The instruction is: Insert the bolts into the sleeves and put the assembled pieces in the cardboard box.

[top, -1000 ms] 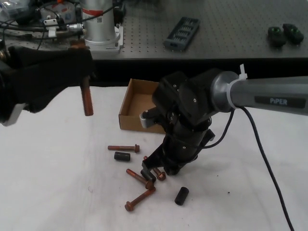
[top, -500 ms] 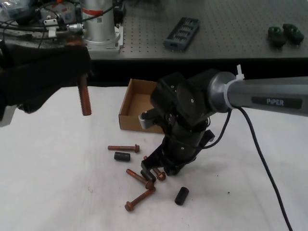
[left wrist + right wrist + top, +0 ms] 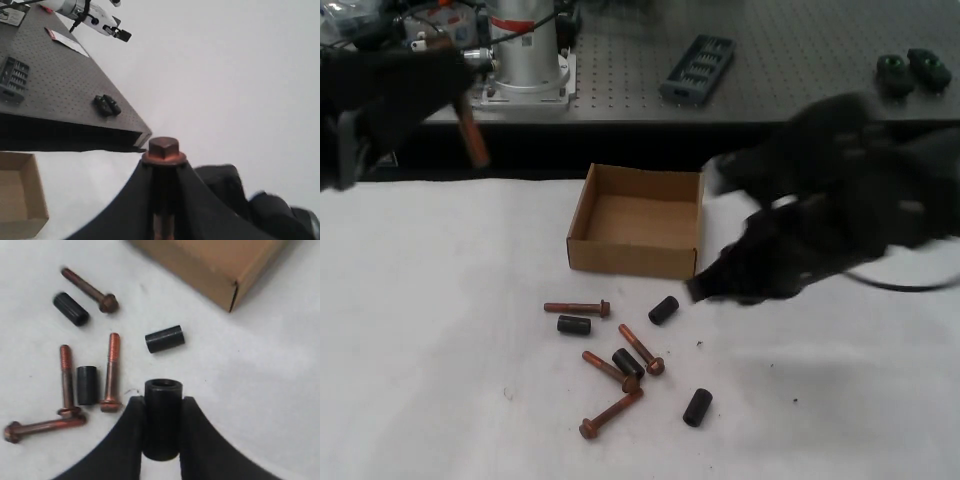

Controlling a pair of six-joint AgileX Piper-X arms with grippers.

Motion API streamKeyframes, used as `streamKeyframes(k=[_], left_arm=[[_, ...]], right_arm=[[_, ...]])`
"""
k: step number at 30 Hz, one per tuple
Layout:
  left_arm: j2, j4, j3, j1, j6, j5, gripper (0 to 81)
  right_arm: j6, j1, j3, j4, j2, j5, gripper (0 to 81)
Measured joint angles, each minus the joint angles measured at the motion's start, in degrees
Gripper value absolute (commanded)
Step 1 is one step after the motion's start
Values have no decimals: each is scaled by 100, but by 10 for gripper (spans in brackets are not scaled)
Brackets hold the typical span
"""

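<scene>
My left gripper (image 3: 164, 172) is shut on a copper bolt (image 3: 164, 149), held high at the bench's far left; the bolt (image 3: 472, 135) hangs shank-down there. My right gripper (image 3: 162, 407) is shut on a black sleeve (image 3: 162, 417), its open bore showing. The right arm (image 3: 820, 220) hovers to the right of the cardboard box (image 3: 635, 230), which looks empty. On the white cloth in front of the box lie several loose bolts (image 3: 577, 307) (image 3: 112, 371) and several loose sleeves (image 3: 663, 310) (image 3: 165, 338).
A dark perforated bench (image 3: 770, 60) runs behind the cloth, carrying a metal post (image 3: 525, 50), a slotted holder (image 3: 698, 68) and two small dark parts (image 3: 912, 72). The cloth's left and right sides have free room.
The right arm has lifted off the pile and swung right with a sleeve in its fingers. The left arm has carried its bolt farther back-left.
</scene>
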Motion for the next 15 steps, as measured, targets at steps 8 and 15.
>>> streamKeyframes(k=[8,15], left_arm=[[2296,-3486,54,-521,-1863,200,6],[2826,-4364,54,-886,-2260,225,6]], right_arm=[[0,-38,1103,-1530,-961,-1097,49],[0,-38,1990,-2465,-992,-1277,49]])
